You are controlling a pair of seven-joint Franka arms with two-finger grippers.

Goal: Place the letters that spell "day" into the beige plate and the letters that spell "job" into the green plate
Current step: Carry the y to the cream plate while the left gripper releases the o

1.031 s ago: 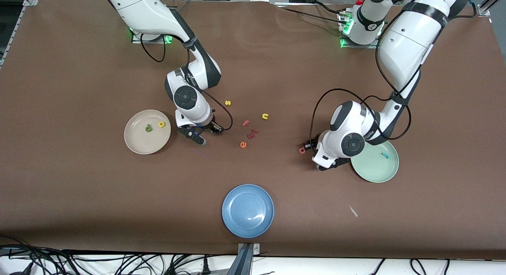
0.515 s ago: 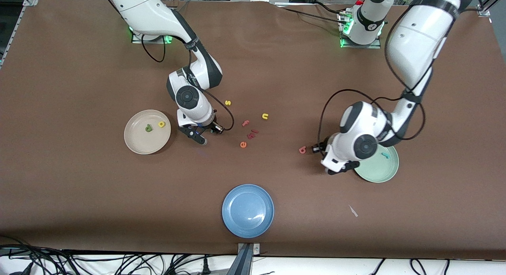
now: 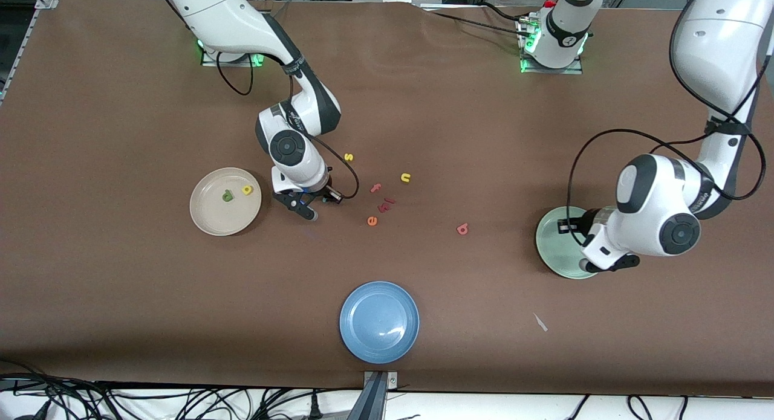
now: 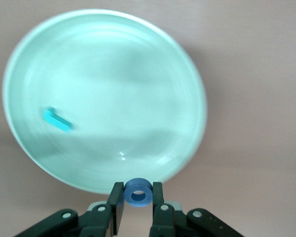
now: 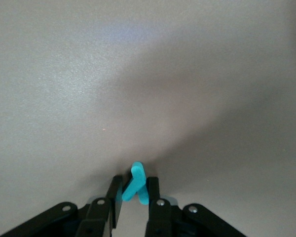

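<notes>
My left gripper (image 4: 138, 196) is shut on the blue ring-shaped o (image 4: 138, 191), held up over the rim of the green plate (image 4: 182, 74) (image 3: 547, 239). A teal j (image 4: 56, 120) lies in that plate. My right gripper (image 5: 134, 190) (image 3: 307, 213) is shut on the teal y (image 5: 136, 183), low over the bare table beside the beige plate (image 3: 208, 220). The dark green d (image 3: 227, 196) and the yellow a (image 3: 247, 190) lie in the beige plate. The salmon-red b (image 3: 462, 229) lies on the table between the loose letters and the green plate.
Loose letters lie mid-table: a yellow s (image 3: 348, 156), a yellow u (image 3: 405, 177), a pink f (image 3: 376, 188), an orange e (image 3: 372, 221) and small red pieces (image 3: 387, 203). A blue plate (image 3: 379, 321) sits near the front edge.
My left arm has swung from beside the b to over the green plate, still holding the o. My right gripper has shut on the y and hardly moved.
</notes>
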